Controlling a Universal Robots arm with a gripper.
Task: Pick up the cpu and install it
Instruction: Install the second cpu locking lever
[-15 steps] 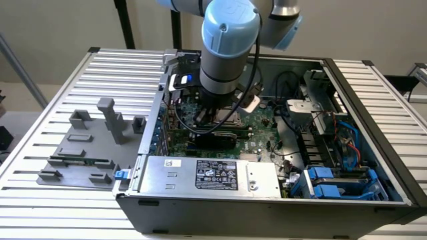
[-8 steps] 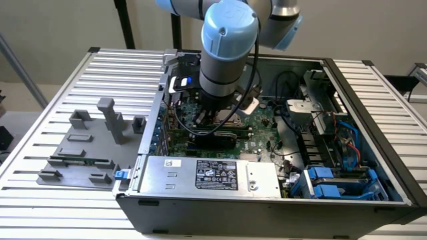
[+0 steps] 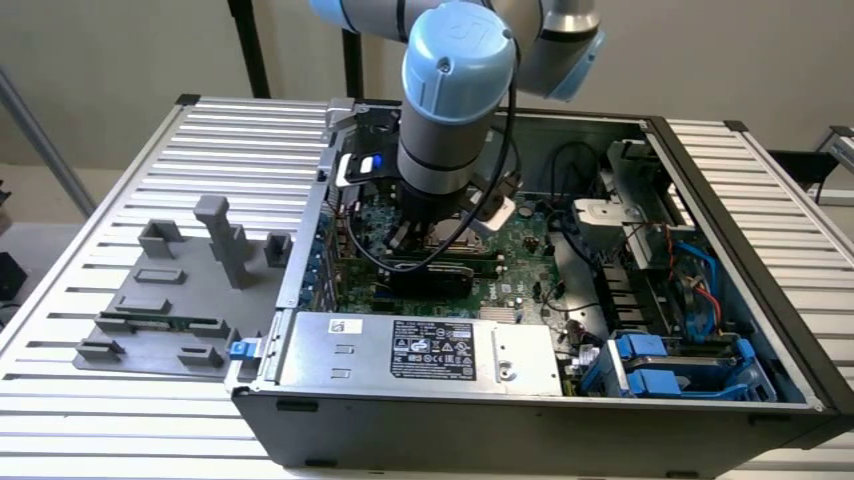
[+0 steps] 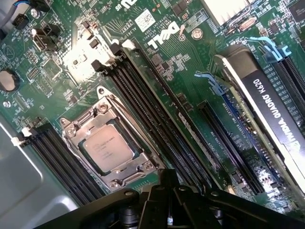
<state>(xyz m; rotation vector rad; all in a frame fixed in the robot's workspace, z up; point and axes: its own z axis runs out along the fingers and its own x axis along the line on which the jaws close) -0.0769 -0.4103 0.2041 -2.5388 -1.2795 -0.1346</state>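
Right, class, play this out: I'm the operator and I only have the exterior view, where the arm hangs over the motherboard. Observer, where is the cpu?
Observer: In the wrist view, the cpu lies flat in the socket frame, silvery top up, with the frame's metal around its edges.
Operator: Is there anything in the slots next to it?
Observer: The long black memory slots beside the socket look empty.
Operator: What is the black card nearby?
Observer: Its label reads Nvidia Quadro K620, so it is a graphics card.
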